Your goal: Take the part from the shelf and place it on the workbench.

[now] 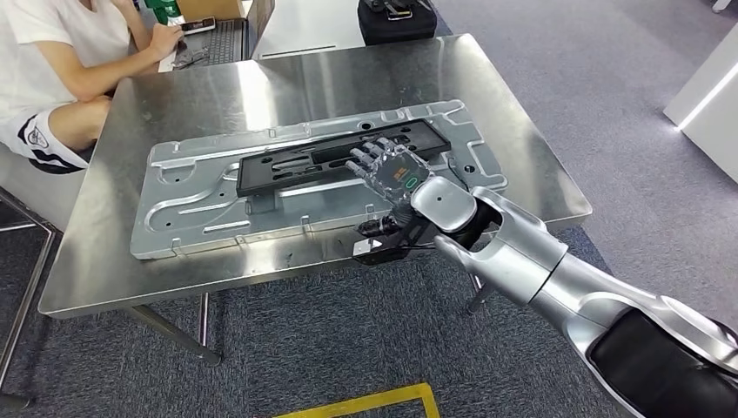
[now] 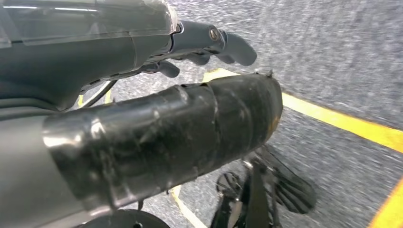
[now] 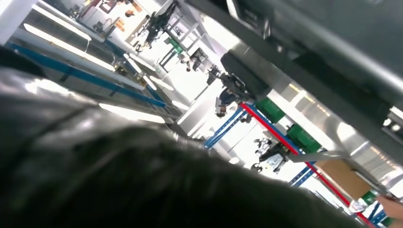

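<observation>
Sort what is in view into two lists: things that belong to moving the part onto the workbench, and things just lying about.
Belongs to the job:
- silver stamped part with the black frame on it, lying flat on the workbench
- right hand, resting over the black frame

Just lying about:
- black bag on the far table
- keyboard by a seated person
- yellow floor tape

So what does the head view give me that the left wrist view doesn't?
Head view alone: the steel workbench, the silver metal panel lying flat on it with the black part on top, the right hand resting palm down on that part's right end, and a seated person at the far left corner.

Left wrist view alone: the left hand, fingers curled around nothing, hanging above the floor.

Both: grey carpet with yellow floor tape.
</observation>
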`<control>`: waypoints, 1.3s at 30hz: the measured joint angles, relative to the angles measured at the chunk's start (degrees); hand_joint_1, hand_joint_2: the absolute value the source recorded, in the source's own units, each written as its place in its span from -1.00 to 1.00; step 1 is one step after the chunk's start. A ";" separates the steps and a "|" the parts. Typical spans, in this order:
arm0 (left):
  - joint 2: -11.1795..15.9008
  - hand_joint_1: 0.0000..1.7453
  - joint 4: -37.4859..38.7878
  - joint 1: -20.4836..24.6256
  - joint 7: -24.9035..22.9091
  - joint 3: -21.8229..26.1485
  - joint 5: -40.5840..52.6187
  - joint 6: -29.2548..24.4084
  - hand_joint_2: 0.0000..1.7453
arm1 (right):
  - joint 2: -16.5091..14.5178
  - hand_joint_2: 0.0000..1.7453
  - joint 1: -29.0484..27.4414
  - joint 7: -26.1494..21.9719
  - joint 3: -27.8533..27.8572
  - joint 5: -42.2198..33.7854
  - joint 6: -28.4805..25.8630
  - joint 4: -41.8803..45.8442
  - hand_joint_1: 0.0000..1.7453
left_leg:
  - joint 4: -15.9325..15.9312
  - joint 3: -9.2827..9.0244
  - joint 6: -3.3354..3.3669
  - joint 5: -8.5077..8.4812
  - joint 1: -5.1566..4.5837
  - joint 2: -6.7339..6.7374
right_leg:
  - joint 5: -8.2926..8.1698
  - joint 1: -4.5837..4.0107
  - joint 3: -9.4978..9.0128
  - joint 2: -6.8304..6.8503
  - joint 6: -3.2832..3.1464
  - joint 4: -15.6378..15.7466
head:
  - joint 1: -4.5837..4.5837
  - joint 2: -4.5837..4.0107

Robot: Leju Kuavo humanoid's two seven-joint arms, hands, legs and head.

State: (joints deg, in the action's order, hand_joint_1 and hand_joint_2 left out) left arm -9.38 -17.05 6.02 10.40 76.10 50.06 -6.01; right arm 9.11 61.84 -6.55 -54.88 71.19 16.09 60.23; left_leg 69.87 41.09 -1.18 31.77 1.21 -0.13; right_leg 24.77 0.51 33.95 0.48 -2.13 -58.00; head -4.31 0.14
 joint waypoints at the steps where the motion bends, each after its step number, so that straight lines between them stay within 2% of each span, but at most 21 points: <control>1: 0.02 -1.00 0.00 0.00 0.00 0.01 -0.04 0.03 -1.00 | 0.00 -1.00 0.02 -0.09 -0.03 -0.02 0.07 -0.05 -1.00 | 2.88 0.28 -0.18 0.93 0.03 0.01 | -0.62 -0.06 0.93 0.03 0.05 -0.16 | 0.01 -0.01; 3: 0.11 -1.00 0.00 0.00 0.00 0.03 -0.14 0.09 -1.00 | 0.01 -1.00 0.10 -0.37 -0.10 -0.09 0.21 -0.10 -1.00 | 3.98 -1.41 -0.36 -1.03 0.05 0.02 | -1.82 -0.11 2.97 0.10 0.25 -0.69 | 0.00 0.00; 5: 0.25 -1.00 0.00 0.11 0.00 0.07 -0.16 0.14 -1.00 | 0.02 -1.00 0.40 -0.61 -0.13 -0.19 0.28 -0.07 -1.00 | -1.79 -6.61 -0.19 -3.05 0.04 0.02 | -2.90 -0.14 4.84 0.14 0.66 -1.40 | -0.01 0.00; 7: 0.35 -1.00 0.00 0.24 0.01 0.09 -0.18 0.15 -1.00 | 0.13 -1.00 0.91 -0.67 -0.13 -0.32 0.29 0.05 -1.00 | -8.85 -11.44 0.31 -1.99 -0.19 -0.10 | -3.84 -0.24 5.86 0.22 1.26 -1.95 | 0.03 0.01; 9: 0.39 -1.00 0.00 0.31 0.03 0.08 -0.21 0.16 -1.00 | 0.29 -1.00 1.29 -0.69 -0.14 -0.58 0.32 0.13 -1.00 | -11.37 -12.47 1.02 -1.43 -0.57 -0.20 | -4.98 -0.25 6.06 0.31 1.97 -1.72 | 0.05 0.01; 11: 0.38 -1.00 0.00 0.31 0.03 0.08 -0.25 0.16 -1.00 | 0.68 -1.00 1.40 -0.74 -0.16 -0.85 0.38 0.12 -1.00 | -11.59 -11.59 1.95 -2.78 -0.47 0.00 | -4.92 -0.11 6.41 0.18 2.65 -1.65 | 0.04 0.01; 13: 0.36 -1.00 0.00 0.33 0.02 0.09 -0.27 0.15 -1.00 | 1.16 -1.00 1.44 -0.80 -0.19 -1.01 0.44 0.11 -1.00 | -11.94 -10.19 2.92 -4.56 -0.23 0.34 | -0.32 0.08 7.65 -0.09 3.25 -4.91 | 0.07 0.01; 15: 0.38 -1.00 0.00 0.33 0.02 0.09 -0.27 0.04 -1.00 | 1.51 -1.00 1.43 -0.81 -0.22 -1.09 0.46 0.13 -1.00 | -11.86 -8.10 3.37 -6.27 -0.29 0.50 | 5.82 0.23 9.18 -0.22 3.78 -12.10 | 0.08 0.01; 16: 0.39 -1.00 0.00 0.29 0.02 0.09 -0.27 -0.03 -1.00 | 1.69 -1.00 1.40 -0.81 -0.25 -1.12 0.46 0.14 -1.00 | -11.76 -6.94 3.36 -7.08 -0.31 0.52 | 7.24 0.26 9.55 -0.23 3.98 -15.59 | 0.08 0.00; 18: 0.40 -1.00 0.00 0.24 0.02 0.09 -0.26 -0.13 -1.00 | 1.95 -1.00 1.32 -0.81 -0.32 -1.21 0.45 0.14 -1.00 | -11.50 -4.70 3.24 -8.55 -0.35 0.52 | 5.80 0.25 8.05 -0.23 4.01 -17.96 | 0.08 0.01; 19: 0.40 -1.00 0.00 0.25 0.02 0.09 -0.26 -0.14 -1.00 | 1.99 -1.00 1.33 -0.81 -0.34 -1.37 0.44 0.17 -1.00 | -11.37 -3.71 3.14 -9.23 -0.39 0.51 | 4.27 0.20 5.83 -0.25 3.82 -16.27 | 0.08 0.01; 22: 0.13 -1.00 0.00 0.32 0.02 0.09 -0.17 -0.14 -1.00 | 2.04 -1.00 1.64 -0.80 -0.35 -1.90 0.35 0.68 -1.00 | -11.18 -1.99 2.52 -11.09 -0.55 0.51 | 4.67 -0.34 -3.73 -0.27 2.58 -4.45 | 0.05 0.01; 23: 0.04 -1.00 0.00 0.32 0.02 0.09 -0.14 -0.15 -1.00 | 2.07 -1.00 1.79 -0.79 -0.35 -1.97 0.33 0.86 -1.00 | -11.31 -1.86 2.22 -11.69 -0.52 0.56 | 5.53 -0.61 -5.51 -0.26 2.24 -1.67 | 0.11 0.01; 25: 0.01 -1.00 0.00 0.23 0.02 0.09 -0.12 -0.17 -1.00 | 2.10 -1.00 1.95 -0.78 -0.35 -1.99 0.33 0.94 -1.00 | -11.91 -1.69 1.50 -12.95 -0.43 0.64 | 5.14 -0.63 -5.71 -0.13 1.72 0.10 | 0.22 0.01; 27: 0.06 -1.00 0.00 0.22 0.03 0.09 -0.11 -0.23 -1.00 | 2.10 -1.00 2.00 -0.79 -0.35 -2.00 0.35 0.94 -1.00 | -11.15 -0.85 0.90 -11.39 -0.40 0.48 | 3.41 -0.30 -4.53 0.18 0.85 0.75 | 0.25 0.01; 30: 0.11 -1.00 0.00 0.19 0.01 0.09 -0.10 -0.34 -1.00 | 2.10 -1.00 2.04 -0.70 -0.36 -2.01 0.34 0.99 -1.00 | -2.44 1.29 0.23 -2.71 -0.20 0.35 | 0.75 -0.20 -1.78 0.39 0.10 0.99 | 0.23 0.01; 31: 0.11 -1.00 0.00 0.15 0.00 0.09 -0.10 -0.36 -1.00 | 2.10 -1.00 1.98 -0.64 -0.37 -2.00 0.33 1.01 -1.00 | 1.15 1.65 -0.01 -1.16 -0.12 0.36 | -0.05 -0.24 -0.70 0.38 0.13 0.88 | 0.23 0.00; 33: 0.19 -1.00 0.00 0.12 0.04 0.09 -0.06 -0.44 -1.00 | 2.10 -1.00 1.90 -0.52 -0.38 -1.97 0.29 1.01 -1.00 | 4.63 0.71 -0.33 -2.44 -0.02 0.37 | -1.52 -0.25 1.55 0.40 0.36 0.46 | 0.22 0.01; 35: 0.29 -1.00 -0.01 0.18 0.51 0.09 0.03 -0.50 -1.00 | 2.12 -1.00 1.88 -0.29 -0.40 -1.88 0.15 1.04 -1.00 | 1.14 -3.65 -0.36 -5.06 0.09 0.37 | -2.64 -0.18 3.73 0.43 0.81 -0.25 | 0.21 0.01; 37: 0.35 -1.00 -0.02 0.26 1.11 0.09 0.08 -0.41 -1.00 | 2.28 -1.00 1.89 -0.01 -0.40 -1.81 -0.04 1.20 -1.00 | -6.76 -9.98 0.02 -3.33 -0.06 0.34 | -3.35 -0.31 5.25 0.46 1.41 -1.17 | 0.22 0.01; 39: 0.37 -1.00 -0.02 0.27 1.36 0.09 0.06 -0.29 -1.00 | 2.50 -1.00 1.87 0.14 -0.39 -1.81 -0.19 1.36 -1.00 | -11.42 -12.79 0.79 -1.04 -0.33 0.29 | -4.04 -0.41 5.72 0.54 2.14 -1.56 | 0.26 0.01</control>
State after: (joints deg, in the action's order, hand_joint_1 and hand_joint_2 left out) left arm -9.00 -17.07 6.29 11.76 76.19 50.12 -6.30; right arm 11.61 63.71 -6.41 -55.28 69.37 15.90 61.59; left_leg 58.46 28.31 -0.39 30.73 0.87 0.17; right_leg 20.73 0.11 39.67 1.02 0.01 -59.56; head -4.05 0.15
